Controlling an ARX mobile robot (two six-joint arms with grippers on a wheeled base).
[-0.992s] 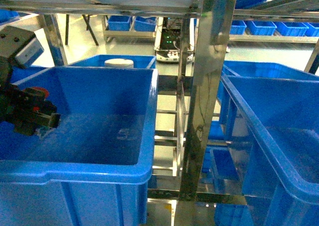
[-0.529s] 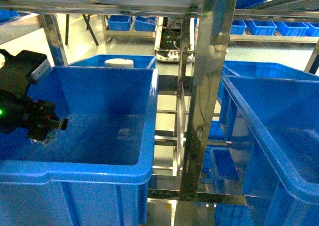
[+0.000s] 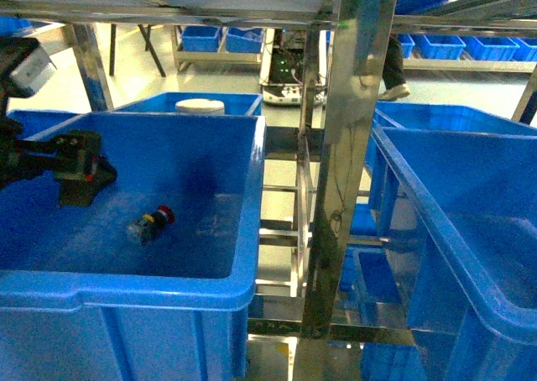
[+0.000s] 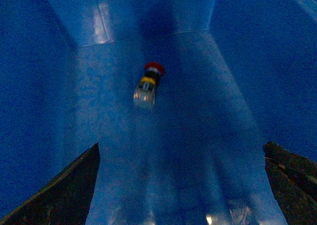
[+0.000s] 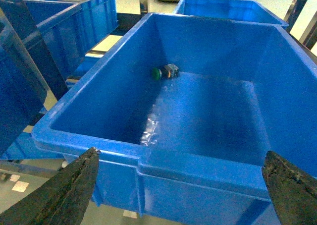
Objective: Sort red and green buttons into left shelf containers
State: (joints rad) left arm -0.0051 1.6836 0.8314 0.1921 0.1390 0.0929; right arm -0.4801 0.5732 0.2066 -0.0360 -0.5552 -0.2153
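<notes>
A red button (image 3: 153,223) lies on its side on the floor of the big blue left container (image 3: 168,289); the left wrist view shows that red button (image 4: 148,84) on the container's floor (image 4: 198,136) with its cap pointing away. My left gripper (image 3: 84,175) hangs open above the container's left side, its jaws (image 4: 182,145) spread wide and empty. A green button (image 5: 165,72) rests near the far wall of another blue container (image 5: 198,165). My right gripper (image 5: 182,153) is open and empty in front of that container's near rim. It is out of the head view.
A steel shelf post (image 3: 348,146) stands between the left container and a blue bin on the right (image 3: 470,221). Behind the left container sits a bin with a white lid (image 3: 200,106). More blue bins (image 5: 74,17) flank the one with the green button.
My left gripper held the red button a second ago and dipped into the container. It has since opened and risen, and the button now lies on the container floor.
</notes>
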